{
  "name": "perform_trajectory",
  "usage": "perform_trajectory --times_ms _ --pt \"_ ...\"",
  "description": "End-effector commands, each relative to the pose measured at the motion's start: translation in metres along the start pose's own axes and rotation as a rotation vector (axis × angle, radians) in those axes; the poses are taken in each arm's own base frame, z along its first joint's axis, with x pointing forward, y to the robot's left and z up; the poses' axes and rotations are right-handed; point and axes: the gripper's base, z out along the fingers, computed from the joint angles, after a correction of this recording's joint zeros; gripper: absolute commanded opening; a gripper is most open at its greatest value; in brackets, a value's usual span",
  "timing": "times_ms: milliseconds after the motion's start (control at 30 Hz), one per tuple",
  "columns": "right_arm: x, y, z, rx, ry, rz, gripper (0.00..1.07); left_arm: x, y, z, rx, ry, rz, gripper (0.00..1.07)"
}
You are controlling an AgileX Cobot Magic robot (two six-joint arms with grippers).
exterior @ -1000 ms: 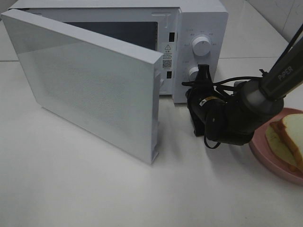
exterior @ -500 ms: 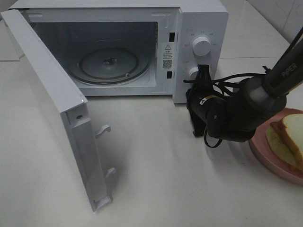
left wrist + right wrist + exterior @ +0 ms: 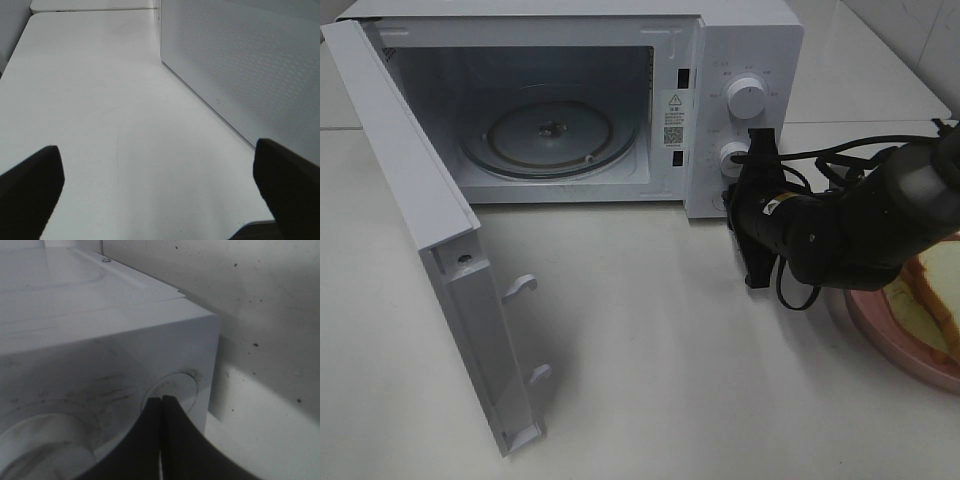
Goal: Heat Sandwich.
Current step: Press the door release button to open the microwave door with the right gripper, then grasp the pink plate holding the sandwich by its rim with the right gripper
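While the microwave (image 3: 740, 60) stands door-open, the sandwich (image 3: 932, 298) lies on the pink plate (image 3: 878, 335) beside the right gripper (image 3: 161, 401), pinched together and empty; the left gripper (image 3: 159, 175) is spread wide, empty.

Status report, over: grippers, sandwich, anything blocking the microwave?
Left gripper open, beside microwave door. Right gripper shut, empty, at control panel. Sandwich on pink plate, not loaded. Door open, nothing blocking.

Microwave (image 3: 740, 60) frame — warning-triangle sticker (image 3: 673, 101), QR code (image 3: 672, 133); small print unreadable.
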Motion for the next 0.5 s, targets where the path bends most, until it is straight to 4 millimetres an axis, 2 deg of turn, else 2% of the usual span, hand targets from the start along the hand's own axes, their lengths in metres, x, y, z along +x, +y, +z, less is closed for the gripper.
perform_trajectory --times_ms 33,167,500 --pt "-0.001 0.002 -0.010 0.027 0.032 -0.033 0.00 0.001 0.000 -0.003 0.006 -0.036 0.001 0.98" --pt "-0.002 0.001 -0.021 0.069 0.057 -0.052 0.00 0.001 0.000 -0.003 0.006 -0.036 0.001 0.98" --pt "0.000 0.017 -0.058 0.187 0.143 -0.194 0.00 0.001 0.000 -0.003 0.006 -0.036 0.001 0.98"
